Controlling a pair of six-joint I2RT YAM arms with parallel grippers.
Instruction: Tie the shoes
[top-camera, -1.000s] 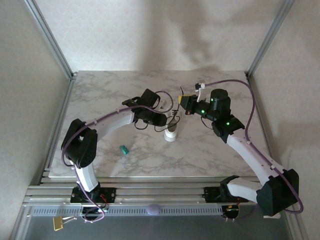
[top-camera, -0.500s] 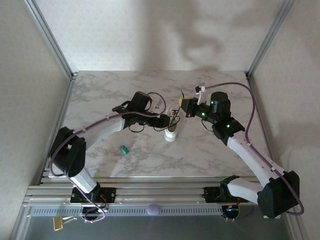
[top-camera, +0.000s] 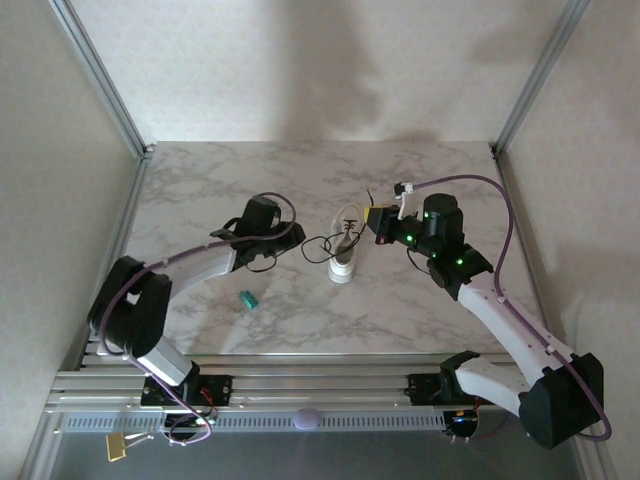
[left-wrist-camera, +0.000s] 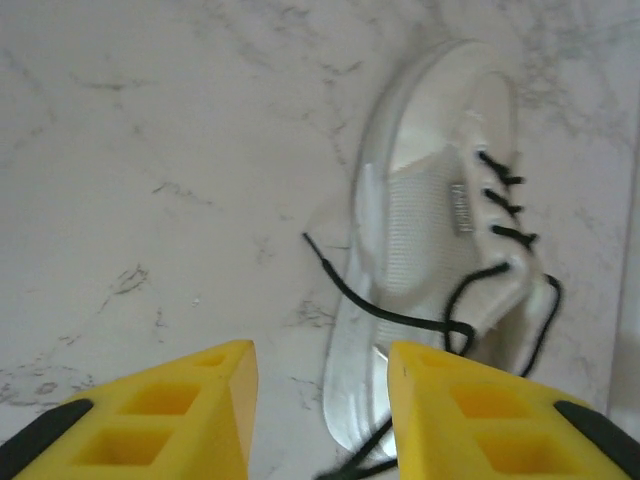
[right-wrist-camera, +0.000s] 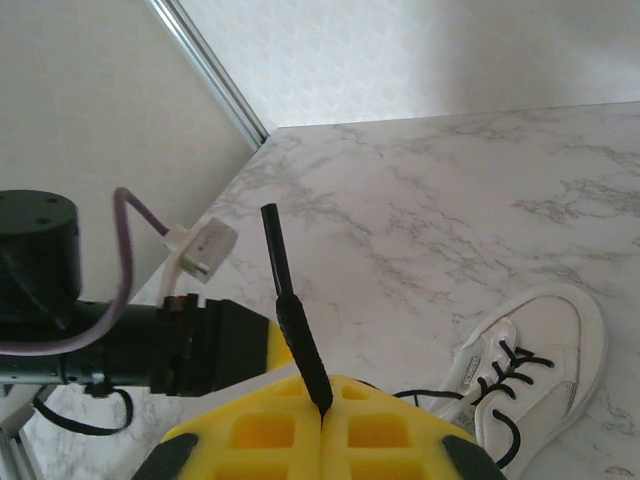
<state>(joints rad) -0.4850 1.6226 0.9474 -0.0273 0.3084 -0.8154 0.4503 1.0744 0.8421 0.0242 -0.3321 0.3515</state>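
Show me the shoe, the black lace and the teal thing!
Shoe (left-wrist-camera: 412, 225), left wrist view, its white side.
Black lace (right-wrist-camera: 290, 312), right wrist view, upright end.
Teal thing (top-camera: 248, 299), top view, its middle.

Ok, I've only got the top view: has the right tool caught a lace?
Observer: Yes. Right wrist view has the right tool shut on a lace, tip sticking up.
Operator: And the left tool?
Observer: Left tool is open and empty.
Operator: Where's the other lace?
Observer: The other lace lies loose on the table beside the shoe, just ahead of the left tool.
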